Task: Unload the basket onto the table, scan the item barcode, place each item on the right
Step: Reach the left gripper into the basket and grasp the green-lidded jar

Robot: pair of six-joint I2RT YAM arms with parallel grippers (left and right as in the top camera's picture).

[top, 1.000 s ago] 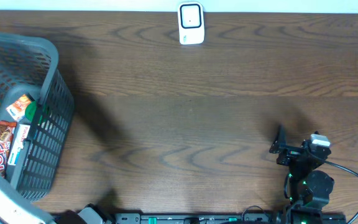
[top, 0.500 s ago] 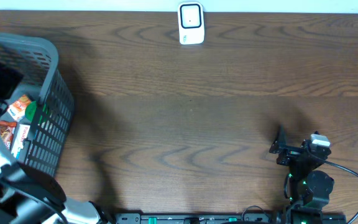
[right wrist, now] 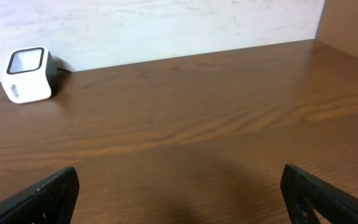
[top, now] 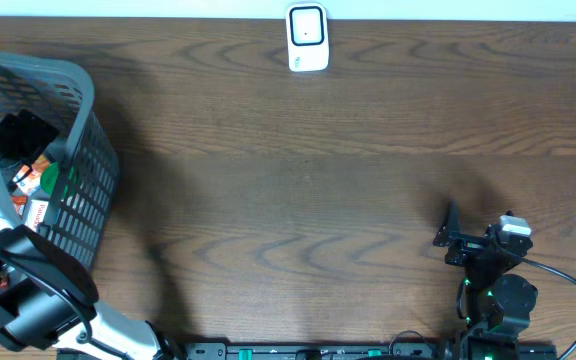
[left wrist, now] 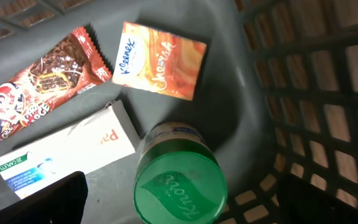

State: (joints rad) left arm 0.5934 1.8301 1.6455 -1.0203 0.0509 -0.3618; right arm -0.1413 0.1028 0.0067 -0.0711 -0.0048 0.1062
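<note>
L arm's fingers hang spread wide inside the grey basket, gripping nothing; in the wrist view a jar w/ green lid shows between them, lid facing up. Next to the jar, on the basket floor: white box, choc bar & orange sachet. Basket sits at the worktop's left edge. R arm's fingers are also spread & empty, near the front right. White scanner stands at the far edge, well apart from both.
</note>
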